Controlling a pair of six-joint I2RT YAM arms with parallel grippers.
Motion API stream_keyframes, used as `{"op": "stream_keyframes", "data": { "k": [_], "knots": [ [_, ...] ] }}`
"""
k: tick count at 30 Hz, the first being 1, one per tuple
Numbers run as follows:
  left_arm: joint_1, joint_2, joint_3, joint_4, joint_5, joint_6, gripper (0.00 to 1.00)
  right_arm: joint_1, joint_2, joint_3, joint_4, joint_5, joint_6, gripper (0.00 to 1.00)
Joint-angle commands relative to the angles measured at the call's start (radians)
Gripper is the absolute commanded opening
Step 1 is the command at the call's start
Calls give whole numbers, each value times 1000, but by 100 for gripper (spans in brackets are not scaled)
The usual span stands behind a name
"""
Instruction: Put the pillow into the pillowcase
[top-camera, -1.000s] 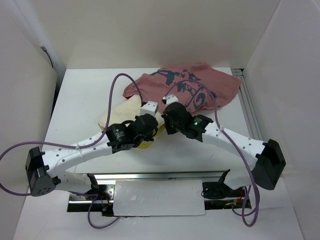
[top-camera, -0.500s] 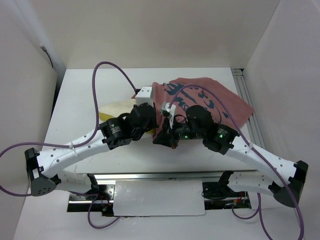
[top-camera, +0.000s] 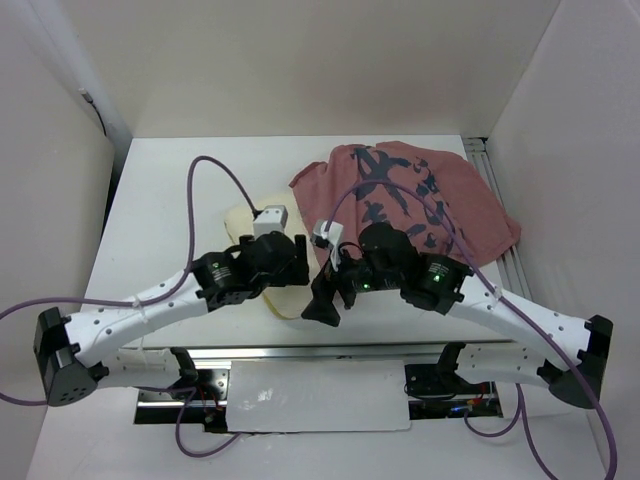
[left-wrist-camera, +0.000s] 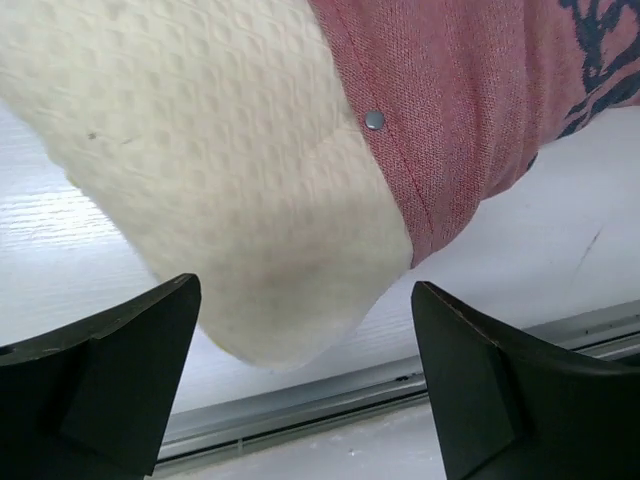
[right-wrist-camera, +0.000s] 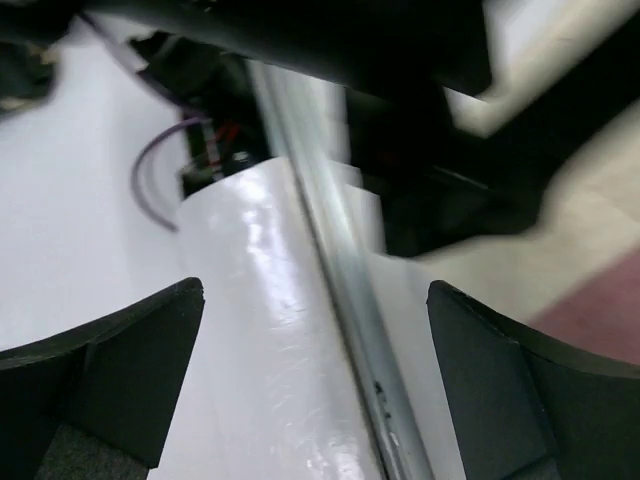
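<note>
The pillowcase (top-camera: 410, 190), dusty pink-red with dark calligraphy marks, lies spread at the back right of the table. The cream pillow (top-camera: 243, 218) sticks out of its left side, partly under my left arm. In the left wrist view the textured pillow (left-wrist-camera: 220, 180) comes out from under the pillowcase (left-wrist-camera: 450, 90) hem, which bears a metal snap (left-wrist-camera: 374, 120). My left gripper (top-camera: 287, 283) (left-wrist-camera: 300, 400) is open above the pillow's near corner, holding nothing. My right gripper (top-camera: 325, 305) (right-wrist-camera: 315, 390) is open over the table's near edge, also empty.
A metal rail (top-camera: 320, 350) (right-wrist-camera: 340, 300) runs along the near table edge, with a white plate (top-camera: 320, 395) below it. Another rail (top-camera: 497, 215) borders the right side. Purple cables (top-camera: 200, 190) loop over the arms. White walls enclose the table.
Both grippers have gone from shut to open and let go of the fabric. The right one has drawn back toward the near edge. The pillowcase now lies spread farther back and to the right.
</note>
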Motion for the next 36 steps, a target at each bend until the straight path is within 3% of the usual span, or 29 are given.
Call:
{"op": "stream_keyframes", "data": {
  "k": [1, 5, 8, 12, 14, 15, 16, 21, 24, 25, 26, 28, 29, 30, 32, 34, 36],
  "knots": [
    [-5, -100, 31, -104, -56, -60, 99, -19, -5, 57, -27, 290, 4, 100],
    [117, -59, 51, -147, -46, -89, 99, -65, 44, 141, 11, 658, 85, 100],
    [301, -11, 40, -110, 72, -69, 99, -136, 188, 228, -28, 784, 115, 98],
    [519, 119, 30, 26, 264, 8, 99, -219, 451, 494, -67, 726, 43, 90],
    [590, 205, 46, 107, 328, 38, 99, -258, 678, 657, -78, 678, -52, 87],
    [590, 206, 46, 108, 329, 39, 99, -259, 680, 717, -78, 677, -52, 87],
    [625, 271, 59, 117, 349, 48, 99, -268, 797, 774, -91, 692, -80, 87],
    [675, 440, 134, 173, 445, 103, 93, -279, 1152, 1215, -266, 768, -120, 71],
    [684, 509, 134, 184, 465, 112, 81, -298, 1304, 1334, -328, 794, -120, 71],
    [684, 521, 134, 184, 479, 112, 77, -299, 1319, 1334, -328, 814, -111, 71],
    [684, 532, 134, 184, 493, 121, 66, -299, 1328, 1316, -314, 834, -111, 71],
    [693, 552, 116, 207, 511, 131, 55, -320, 1329, 1240, -244, 857, -111, 67],
    [693, 552, 115, 216, 527, 131, 55, -320, 1329, 1239, -243, 857, -111, 67],
    [693, 552, 105, 216, 536, 131, 47, -320, 1329, 1239, -243, 857, -99, 66],
    [693, 552, 105, 227, 536, 131, 27, -344, 1339, 1239, -243, 869, -83, 54],
    [693, 561, 95, 227, 536, 140, 2, -354, 1348, 1239, -263, 904, -68, 33],
    [693, 571, 95, 238, 536, 153, 0, -354, 1348, 1239, -263, 936, -68, 22]
  ]
}}
